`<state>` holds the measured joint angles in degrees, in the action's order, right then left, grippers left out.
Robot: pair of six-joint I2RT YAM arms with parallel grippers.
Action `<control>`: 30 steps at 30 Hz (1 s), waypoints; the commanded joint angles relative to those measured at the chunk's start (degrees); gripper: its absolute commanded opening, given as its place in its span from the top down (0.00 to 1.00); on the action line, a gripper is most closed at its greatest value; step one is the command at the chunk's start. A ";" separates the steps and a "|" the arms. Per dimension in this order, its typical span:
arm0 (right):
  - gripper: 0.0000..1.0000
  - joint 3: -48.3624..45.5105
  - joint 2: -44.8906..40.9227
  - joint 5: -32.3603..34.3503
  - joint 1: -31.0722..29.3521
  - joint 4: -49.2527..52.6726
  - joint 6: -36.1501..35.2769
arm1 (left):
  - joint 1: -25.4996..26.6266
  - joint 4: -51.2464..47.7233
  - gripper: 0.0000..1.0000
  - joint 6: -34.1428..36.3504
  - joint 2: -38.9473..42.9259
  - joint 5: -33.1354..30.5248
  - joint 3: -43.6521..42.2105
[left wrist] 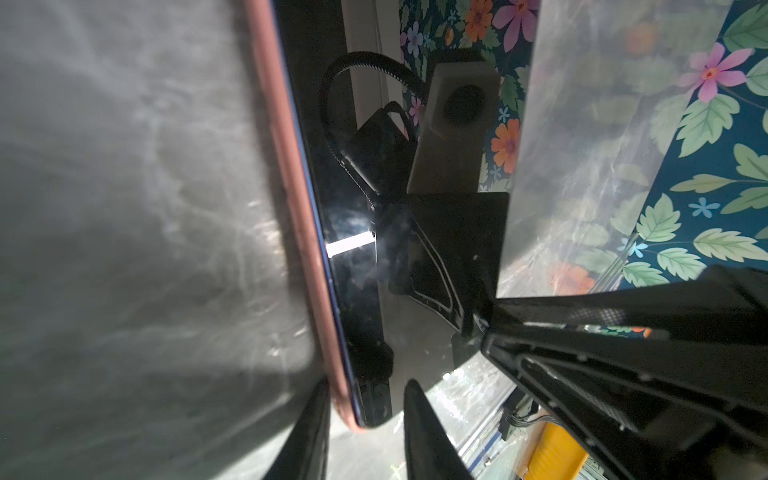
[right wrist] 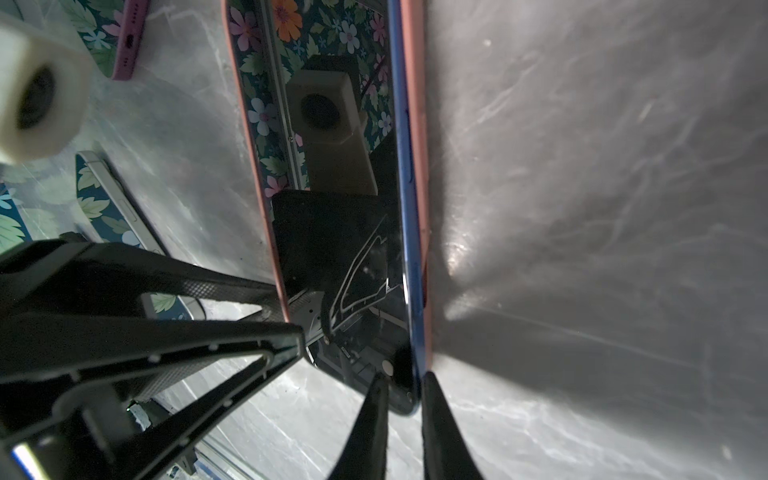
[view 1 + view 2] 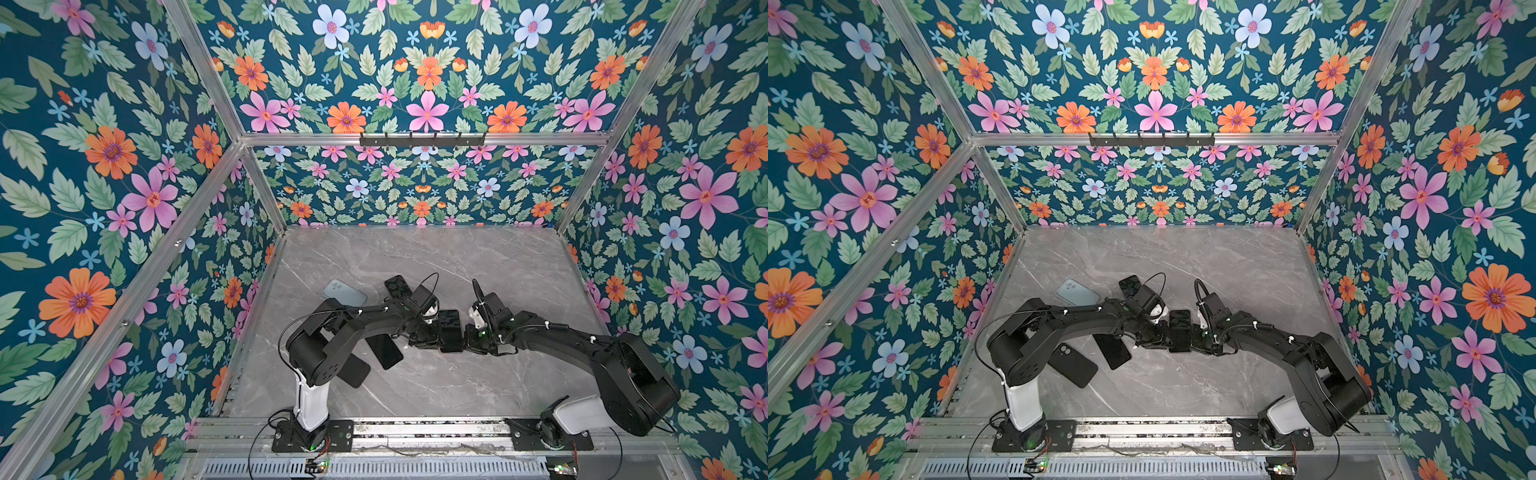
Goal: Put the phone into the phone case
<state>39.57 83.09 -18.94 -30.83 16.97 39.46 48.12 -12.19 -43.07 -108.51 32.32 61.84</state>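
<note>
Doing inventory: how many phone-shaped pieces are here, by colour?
Pink-cased phone: 1
Dark screens: 2
Black back: 1
Pale blue back: 1
Total: 5

Our right gripper (image 2: 404, 377) pinches the near edge of the phone (image 2: 345, 232), with one finger on the dark screen and one outside the pink case (image 2: 419, 124). The phone's blue side shows along that rim. Opposite our fingertips, the left gripper (image 2: 291, 313) is part-open around the case's far rim. A purple phone (image 2: 129, 37) and a silver phone (image 2: 110, 195) lie beyond it.
</note>
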 commanded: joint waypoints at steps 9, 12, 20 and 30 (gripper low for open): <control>0.86 -0.17 0.99 -2.31 -0.63 -2.63 1.53 | 0.05 1.04 0.67 -0.95 -0.67 -0.37 -1.03; 0.87 -0.46 1.18 -2.83 -0.93 -3.47 2.00 | 0.05 1.52 0.67 -1.18 -0.65 -0.19 -1.20; 0.89 -1.52 2.04 -3.99 -1.51 -5.67 3.16 | 0.04 2.60 0.68 -1.69 -0.62 0.27 -1.55; 0.90 -2.31 3.04 -3.91 -1.60 -6.71 3.43 | 0.04 3.25 0.68 -2.06 -0.50 0.38 -1.65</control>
<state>38.06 84.68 -19.51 -31.66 13.39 42.00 47.94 -9.43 -45.01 -108.42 33.76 60.51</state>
